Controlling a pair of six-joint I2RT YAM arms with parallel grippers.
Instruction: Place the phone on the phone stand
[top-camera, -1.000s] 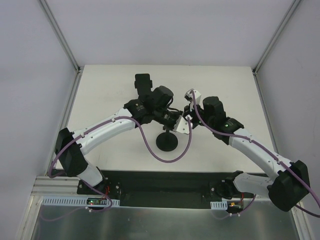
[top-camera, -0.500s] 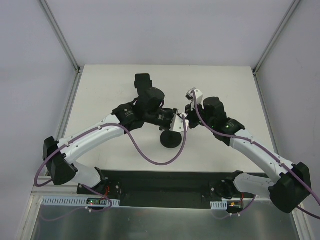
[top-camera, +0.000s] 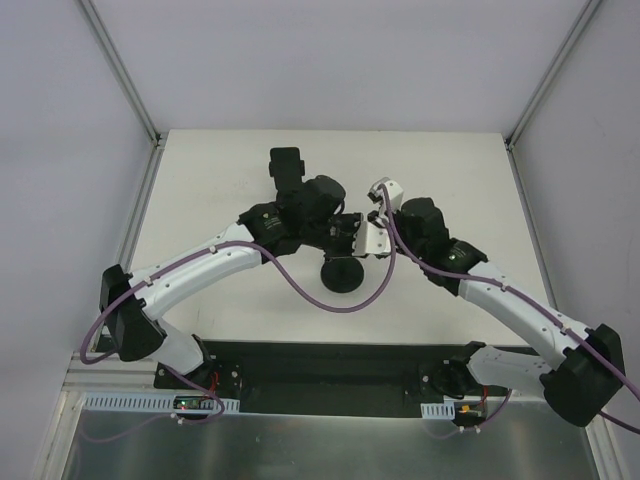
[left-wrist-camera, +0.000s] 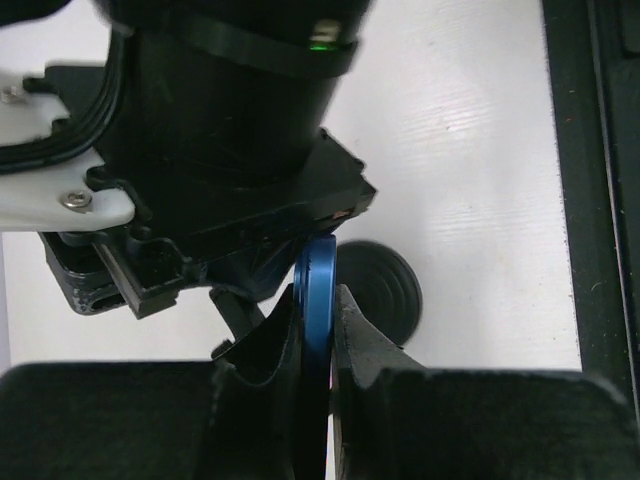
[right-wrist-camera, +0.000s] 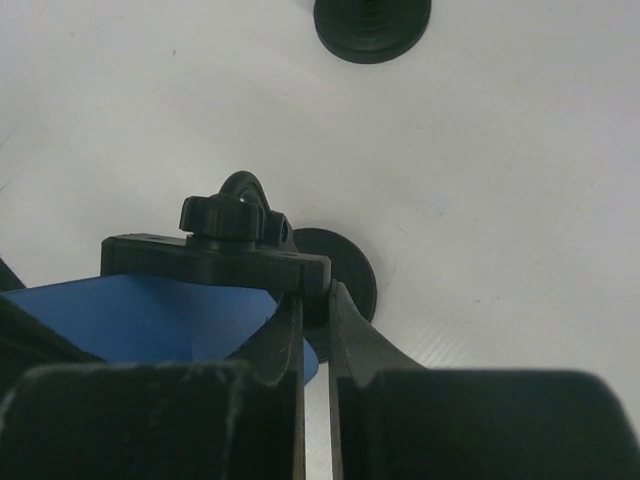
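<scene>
My left gripper (left-wrist-camera: 315, 295) is shut on the blue phone (left-wrist-camera: 318, 300), seen edge-on between its fingers. The phone also shows as a blue face in the right wrist view (right-wrist-camera: 170, 315), lying against the phone stand's black clamp bar (right-wrist-camera: 215, 258). My right gripper (right-wrist-camera: 315, 300) is shut on the right end of that clamp bar. The stand's round black base (top-camera: 343, 272) sits on the table below both grippers and also shows in the left wrist view (left-wrist-camera: 385, 290). In the top view the left gripper (top-camera: 345, 232) and right gripper (top-camera: 372, 238) meet above the base, hiding the phone.
A second black object (top-camera: 288, 163) stands on the white table (top-camera: 450, 180) behind the left arm; a round black disc (right-wrist-camera: 372, 25) shows far off in the right wrist view. A black strip (top-camera: 330, 360) runs along the near edge.
The left arm swung its elbow out to the left, then came back in. The stand base has shifted slightly back and to the right. Both grippers have stayed shut together.
</scene>
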